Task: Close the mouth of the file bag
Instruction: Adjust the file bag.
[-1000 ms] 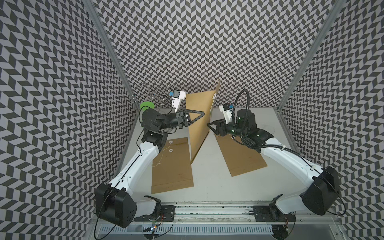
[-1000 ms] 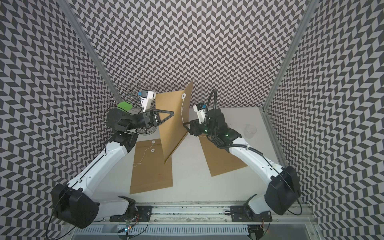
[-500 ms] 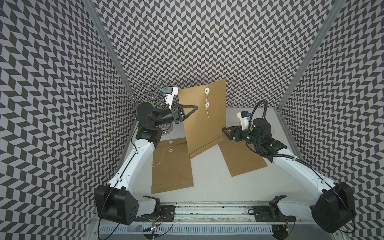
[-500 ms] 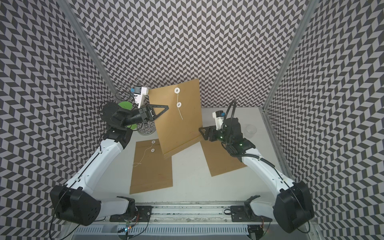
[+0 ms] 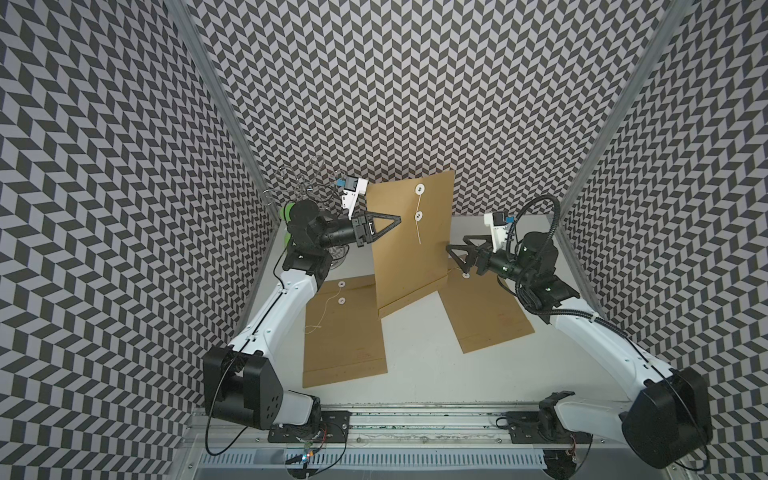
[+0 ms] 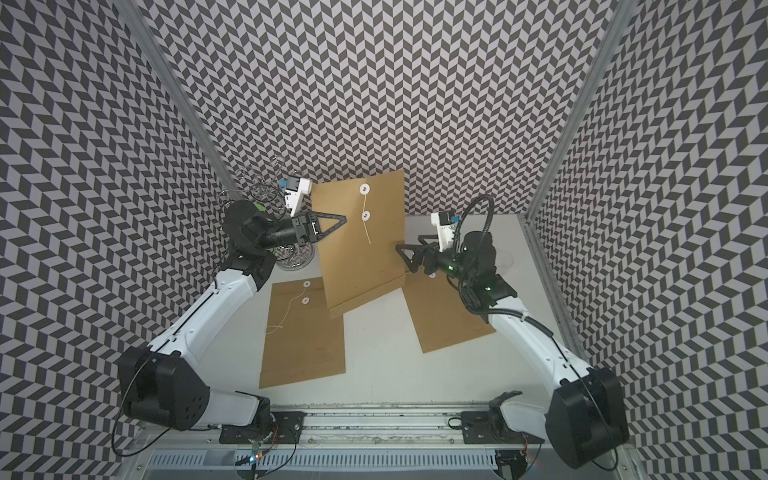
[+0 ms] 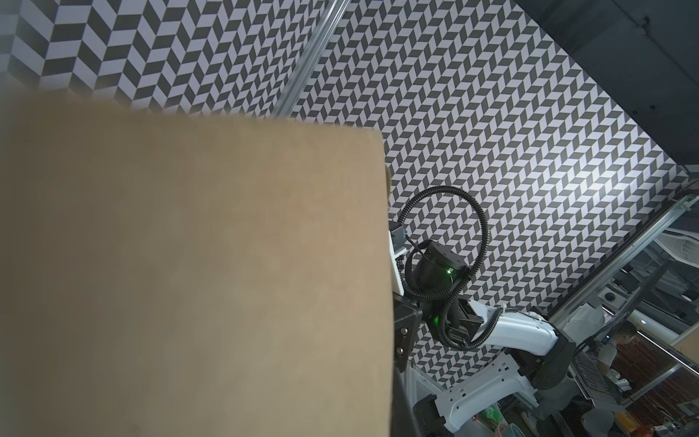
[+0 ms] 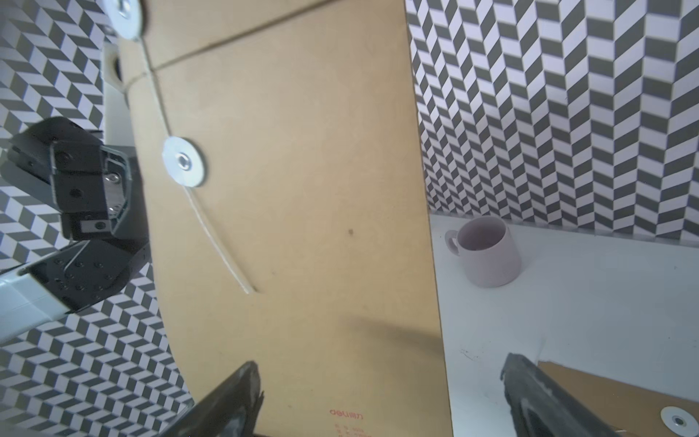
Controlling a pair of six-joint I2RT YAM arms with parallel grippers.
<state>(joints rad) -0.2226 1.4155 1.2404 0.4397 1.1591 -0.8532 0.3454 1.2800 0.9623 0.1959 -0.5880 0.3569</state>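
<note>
A brown file bag (image 5: 409,249) (image 6: 361,257) stands upright over the back of the table, its face with two white discs turned to the front. A white string (image 5: 418,228) runs from the upper disc (image 5: 419,189) past the lower disc (image 5: 419,215), and its end hangs loose. My left gripper (image 5: 397,218) (image 6: 343,218) is shut on the bag's left edge. In the left wrist view the bag's plain back (image 7: 189,265) hides the jaws. My right gripper (image 5: 457,259) (image 6: 409,257) (image 8: 382,389) is open wide beside the bag's right edge (image 8: 431,265).
Two more brown file bags lie flat, one at the front left (image 5: 345,328) and one at the right (image 5: 486,311) under my right arm. A wire stand (image 5: 307,189) and a green thing (image 5: 286,212) sit at the back left. A pale mug (image 8: 486,251) stands behind the bag.
The bag has swung from edge-on to face-on, still in my left gripper. My right gripper has let go of it, opened wide and drawn back to the right.
</note>
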